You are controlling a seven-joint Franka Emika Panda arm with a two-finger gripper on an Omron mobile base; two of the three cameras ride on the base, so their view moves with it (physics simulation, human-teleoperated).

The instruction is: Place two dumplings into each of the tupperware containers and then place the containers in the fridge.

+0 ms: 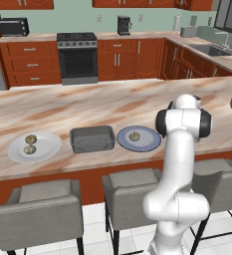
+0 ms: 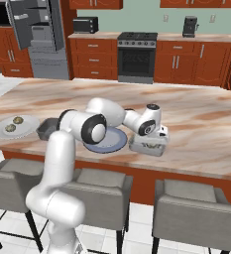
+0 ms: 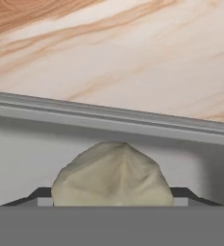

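**Tool.** The gripper (image 3: 112, 198) is low inside the right-hand container (image 2: 147, 145), near the counter's (image 1: 112, 102) front edge. Its jaws stand wide, one on each flank of a dumpling (image 3: 112, 168) that fills the gap between them. Whether they press on it or stand just clear of it cannot be told.

**Task items.**
- Two dumplings (image 1: 30, 144) lie on the white plate (image 1: 48, 144) at the left.
- One dumpling (image 1: 135, 135) lies on the blue-grey plate (image 1: 147, 142).
- A second container (image 1: 91, 138) stands between the plates and looks unfilled.
- The fridge (image 2: 37, 34) stands open across the room.

**Risks.**
- If the dumpling is not freed, lifting would carry it out, or drop it on the rim or counter.
- A soft, rounded lump may cling to one finger and roll as the hand rises.
- The fingertips sit close to the container wall, so a tilted or sideways withdrawal may catch the flared rim and shove the container toward the counter edge.
- The forearm lies over the blue-grey plate, and a low sweep could disturb it.
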